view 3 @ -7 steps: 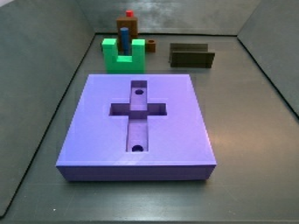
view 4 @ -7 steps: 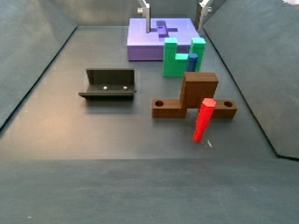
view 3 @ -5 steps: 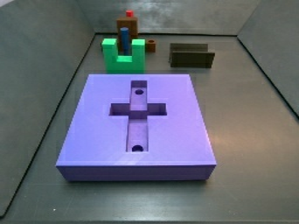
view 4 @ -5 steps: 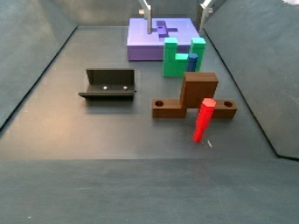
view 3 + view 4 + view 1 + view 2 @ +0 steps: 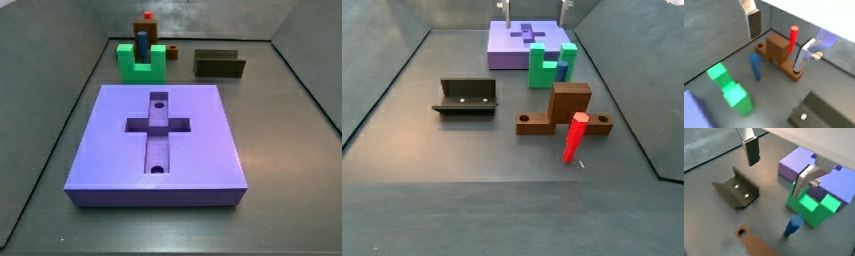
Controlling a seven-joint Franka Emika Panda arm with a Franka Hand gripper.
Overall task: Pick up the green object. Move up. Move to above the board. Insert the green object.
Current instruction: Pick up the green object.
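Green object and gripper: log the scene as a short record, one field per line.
green object: standing on the floor beyond the board's far end, not held
board: purple slab, cross-shaped recess empty
gripper: raised above the floor, nothing between its fingers, jaws open
blue peg: upright between green object and brown block
brown block: with a red peg in front of it
dark U-shaped block: apart on the floor

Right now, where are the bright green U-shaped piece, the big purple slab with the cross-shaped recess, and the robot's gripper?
Bright green U-shaped piece [image 5: 139, 64]: side view, front face.
Big purple slab [image 5: 201, 140]: side view, bare top right of the cross.
Gripper [image 5: 777, 169]: wrist view, open gap between the empty fingers, above the floor.
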